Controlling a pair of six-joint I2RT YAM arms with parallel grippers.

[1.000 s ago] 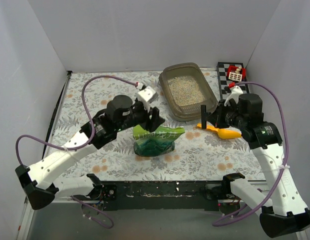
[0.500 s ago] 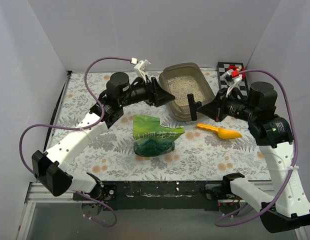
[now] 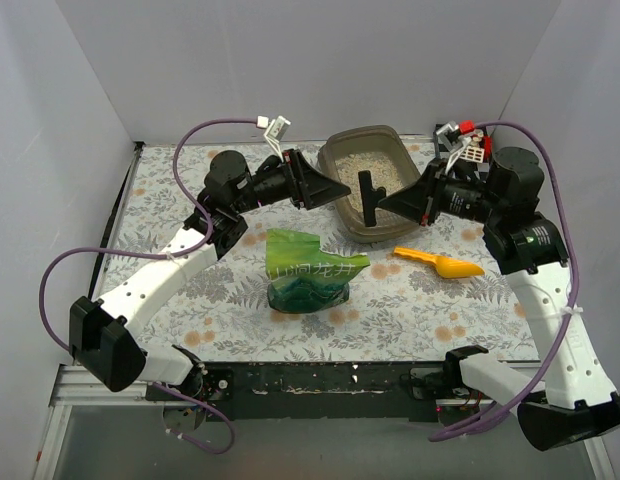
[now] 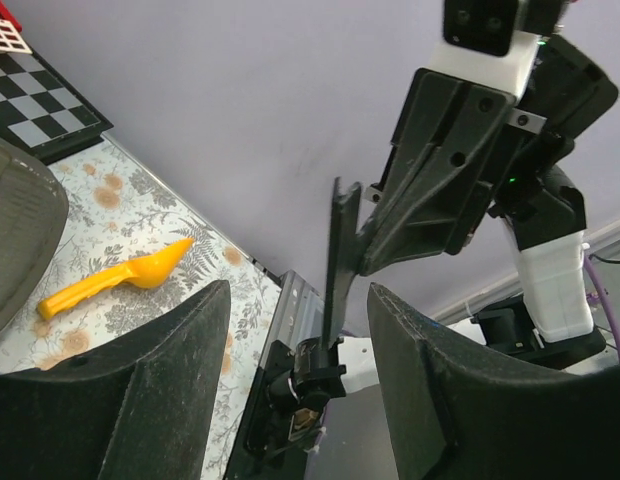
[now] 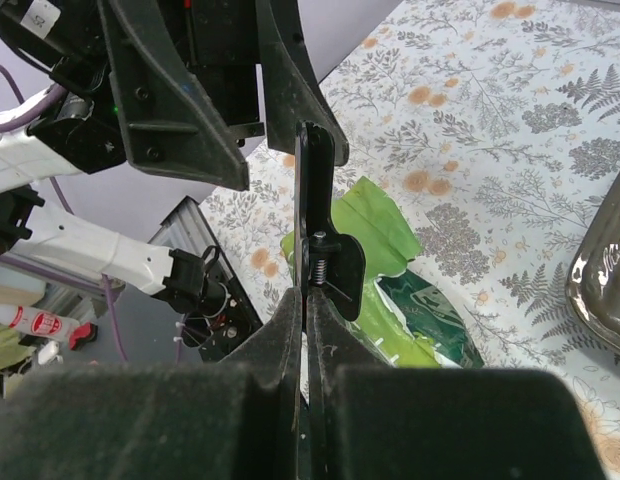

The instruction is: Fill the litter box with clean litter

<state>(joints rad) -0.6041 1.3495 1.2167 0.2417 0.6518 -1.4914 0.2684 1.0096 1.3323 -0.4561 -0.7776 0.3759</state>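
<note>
The litter box (image 3: 375,131) stands on the floral-covered table (image 3: 190,300) in the upper centre of the top view. It contains the clean litter (image 3: 390,162), a pale layer covering the visible floor of the tray. Both grippers hang over its lower half, so that part of the fill is hidden.

The left gripper (image 4: 298,300) points toward the box from the left. Its jaws are partly open and hold nothing.

The right gripper (image 5: 305,305) reaches in from the right and faces the left gripper. Its jaws are pressed together on a thin black clip (image 3: 368,195), which stands upright over the near half of the box. The right wrist view shows a small spring on the clip.

The green bag (image 3: 308,272) lies crumpled at the centre of the table, below the box and apart from it. Its contents cannot be determined.

The yellow scoop (image 3: 442,264) lies flat on the table at centre right, below the right gripper.

A checkered board (image 4: 35,100) sits at the upper left of the left wrist view, beside the box.
</note>
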